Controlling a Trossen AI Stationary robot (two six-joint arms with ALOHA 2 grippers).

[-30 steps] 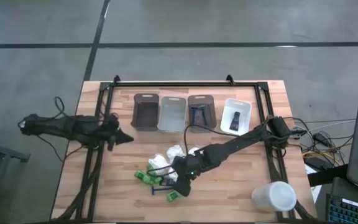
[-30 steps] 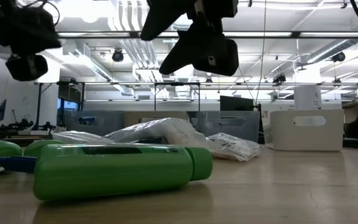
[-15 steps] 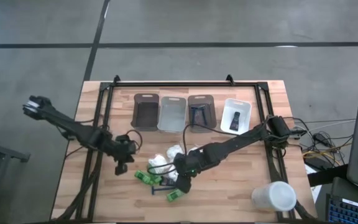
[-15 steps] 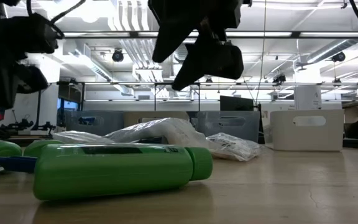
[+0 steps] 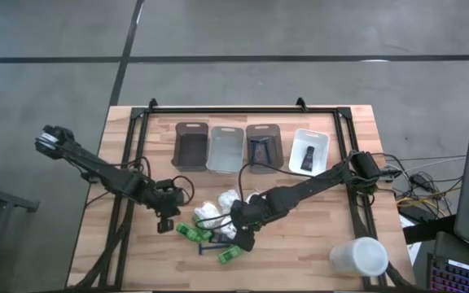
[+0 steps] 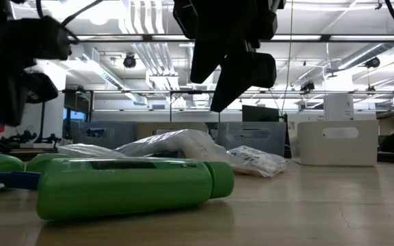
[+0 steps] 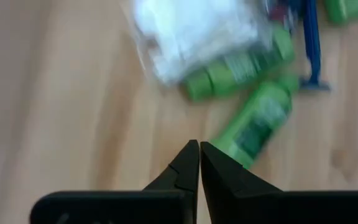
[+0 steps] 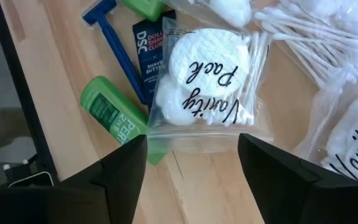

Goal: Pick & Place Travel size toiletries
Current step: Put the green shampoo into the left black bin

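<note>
The toiletries lie in a heap on the table's near middle: white clear-wrapped packets point(image 5: 218, 210), green mini bottles point(image 5: 190, 232), a blue razor point(image 5: 211, 248) and a black tube point(image 8: 149, 38). In the low view one green bottle point(image 6: 125, 188) lies on its side. My left gripper point(image 7: 199, 146) is shut and hovers just left of the heap point(image 5: 167, 223), above the green bottles point(image 7: 253, 127). My right gripper point(image 8: 192, 142) is open and hangs above a packet marked Vanity Pack point(image 8: 210, 81), at the heap's right side point(image 5: 241, 238).
Four bins stand in a row at the far side: dark grey point(image 5: 190, 146), clear point(image 5: 225, 148), grey with razors point(image 5: 263, 146), white with a black tube point(image 5: 309, 152). A large white cup point(image 5: 358, 257) lies at the near right. A black frame point(image 5: 129, 175) borders the work area.
My left arm has swung in from the table's left edge toward the heap, and its gripper has dropped beside the green bottles. My right gripper has shifted slightly to the right and a little lower above the packets. The toiletries have stayed in place.
</note>
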